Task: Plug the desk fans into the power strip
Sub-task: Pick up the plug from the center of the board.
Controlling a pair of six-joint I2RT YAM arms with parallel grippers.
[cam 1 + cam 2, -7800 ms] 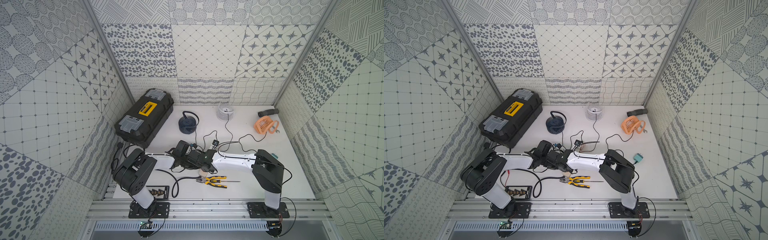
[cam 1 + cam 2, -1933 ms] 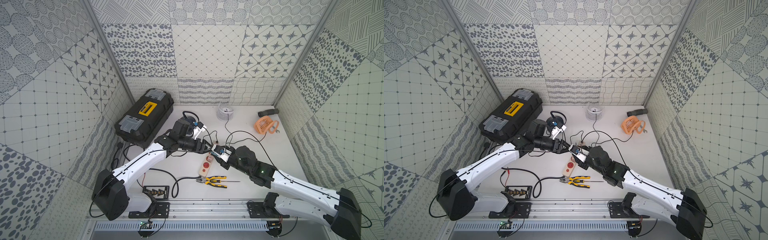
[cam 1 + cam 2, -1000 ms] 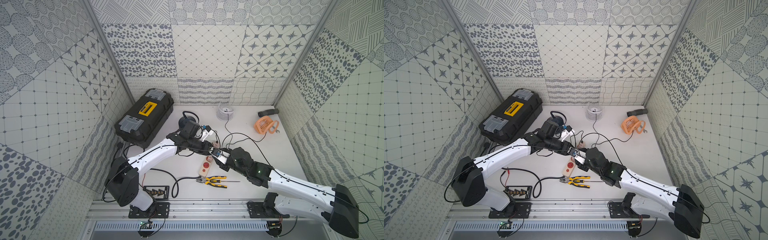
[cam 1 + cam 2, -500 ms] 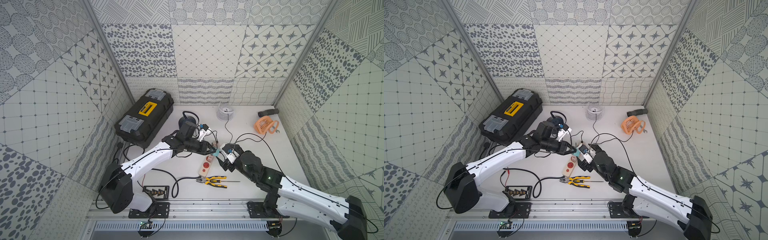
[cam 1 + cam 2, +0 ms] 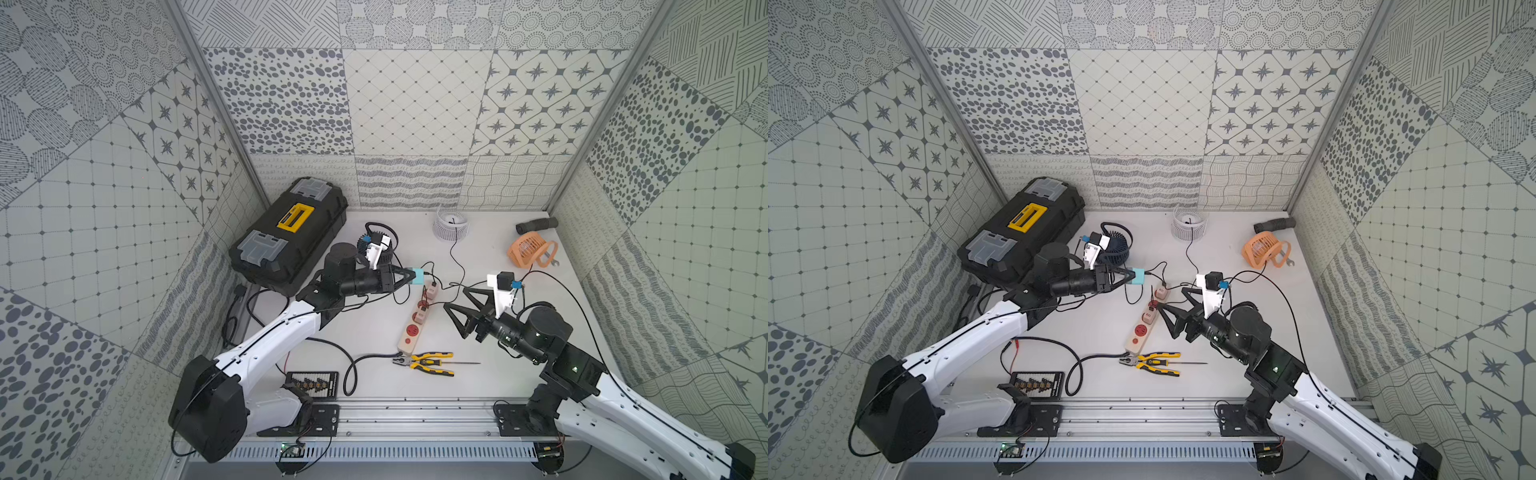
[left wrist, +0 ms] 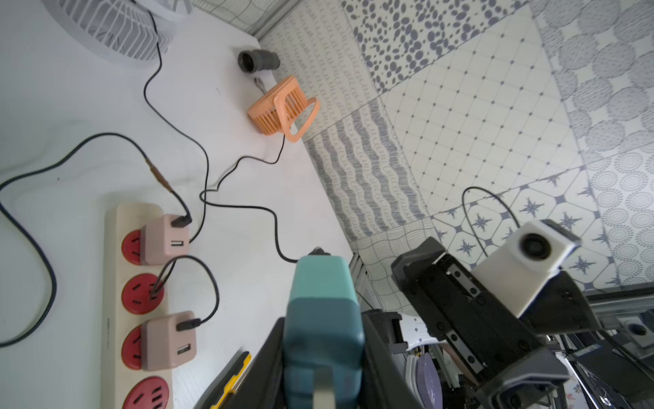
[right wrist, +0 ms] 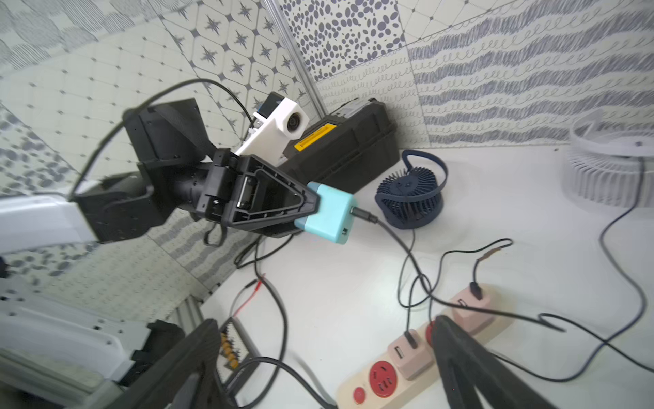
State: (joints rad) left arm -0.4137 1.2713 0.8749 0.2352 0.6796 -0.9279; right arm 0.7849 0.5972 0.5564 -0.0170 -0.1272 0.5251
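Left gripper grasps teal adapter; right gripper released; two pink adapters in power strip.

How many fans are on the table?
3: a blue fan beside the toolbox, a white fan at the back, an orange fan back right.

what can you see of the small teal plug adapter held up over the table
The small teal plug adapter is a rounded, two-tone plastic block, held in the air by the shut left gripper, clear of the table. A thin black cable plugs into its free end, beside a small empty port. It hovers high up near the far half of the cream power strip.
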